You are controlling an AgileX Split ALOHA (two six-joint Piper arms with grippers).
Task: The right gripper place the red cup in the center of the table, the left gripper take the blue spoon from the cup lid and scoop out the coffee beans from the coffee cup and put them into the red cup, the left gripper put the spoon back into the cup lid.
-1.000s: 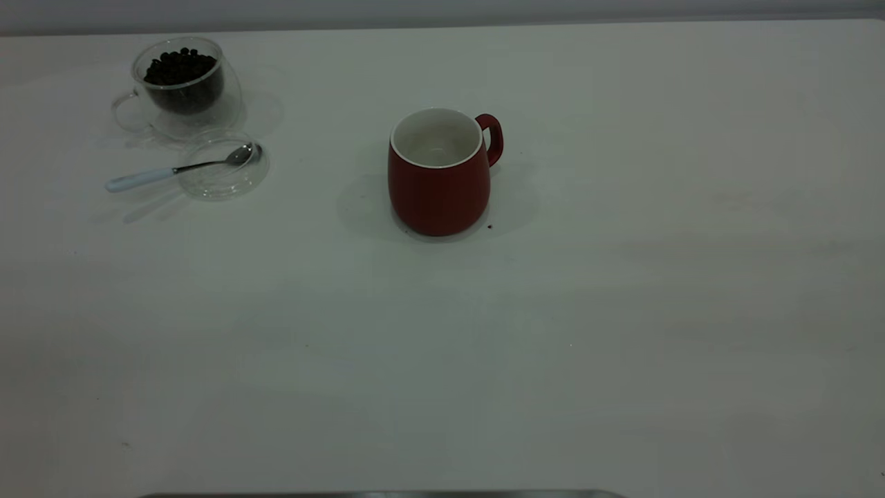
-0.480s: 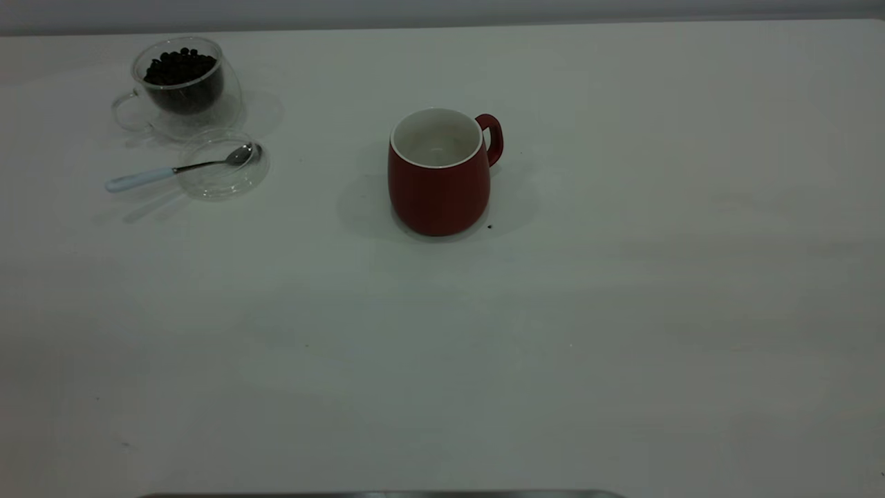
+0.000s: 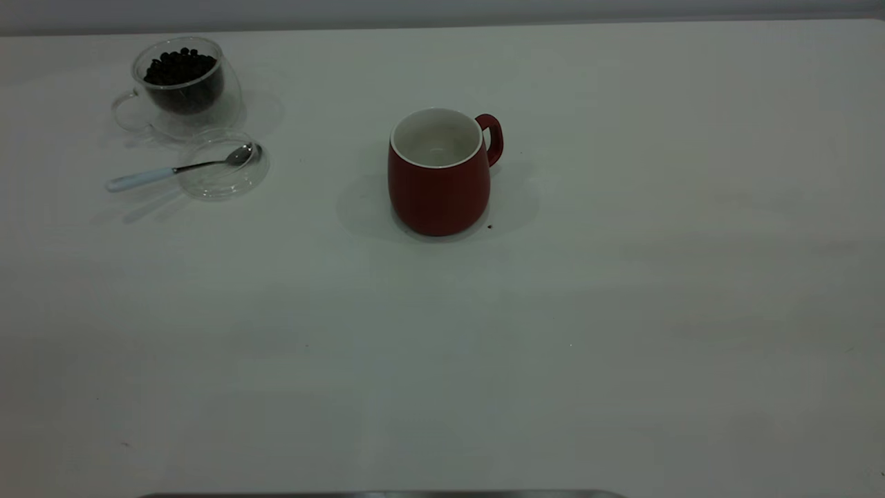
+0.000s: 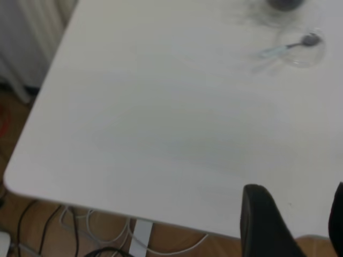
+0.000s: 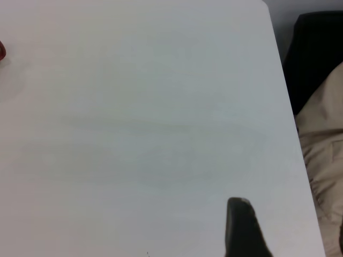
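Observation:
The red cup (image 3: pixel 439 183) stands upright in the middle of the table (image 3: pixel 622 311), handle to the back right, its white inside bare. The coffee cup (image 3: pixel 181 86) with coffee beans (image 3: pixel 178 68) stands at the far left. The cup lid (image 3: pixel 225 169) lies just in front of it, with the blue spoon (image 3: pixel 148 176) resting bowl-in-lid and its handle pointing left. Neither gripper shows in the exterior view. My left gripper (image 4: pixel 297 225) is open and empty over the table's edge, far from the spoon (image 4: pixel 289 45). My right gripper (image 5: pixel 292 230) is open and empty near the table's other edge.
A small dark speck (image 3: pixel 490 226) lies on the table beside the red cup's base. A red sliver of the cup (image 5: pixel 1 52) shows in the right wrist view. Floor and cables (image 4: pixel 107 235) lie beyond the table edge under the left arm; beige cloth (image 5: pixel 324 134) lies beyond the edge by the right arm.

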